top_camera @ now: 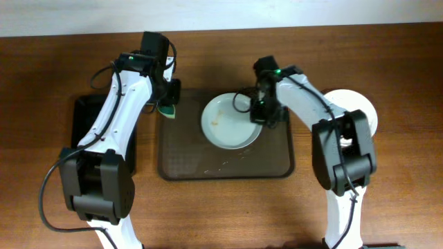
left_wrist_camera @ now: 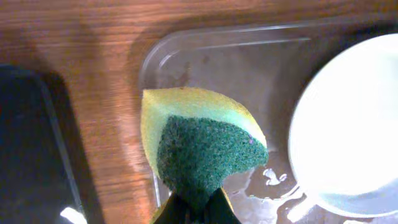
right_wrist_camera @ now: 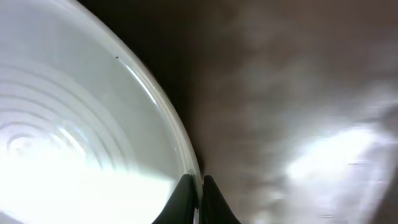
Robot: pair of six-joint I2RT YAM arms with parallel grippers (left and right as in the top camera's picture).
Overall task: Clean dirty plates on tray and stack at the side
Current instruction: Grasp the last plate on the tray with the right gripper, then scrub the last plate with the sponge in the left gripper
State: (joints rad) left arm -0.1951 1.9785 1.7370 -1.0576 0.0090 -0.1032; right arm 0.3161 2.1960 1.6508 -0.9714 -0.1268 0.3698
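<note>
A white plate (top_camera: 228,121) with a small brown smear sits in the brown tray (top_camera: 187,162), toward its back right. My right gripper (top_camera: 261,119) is shut on the plate's right rim; the right wrist view shows the rim (right_wrist_camera: 177,140) pinched between the fingertips (right_wrist_camera: 198,186). My left gripper (top_camera: 168,104) is shut on a yellow and green sponge (left_wrist_camera: 202,143) and holds it over the tray's back left corner (left_wrist_camera: 161,56), left of the plate (left_wrist_camera: 348,124). More white plates (top_camera: 367,111) are stacked on the table to the right of the tray, partly hidden by my right arm.
A narrow black tray (top_camera: 86,117) lies left of the brown tray, also in the left wrist view (left_wrist_camera: 31,149). Wet smears and crumbs mark the brown tray's floor (top_camera: 225,164). The wooden table (top_camera: 401,194) surrounds everything.
</note>
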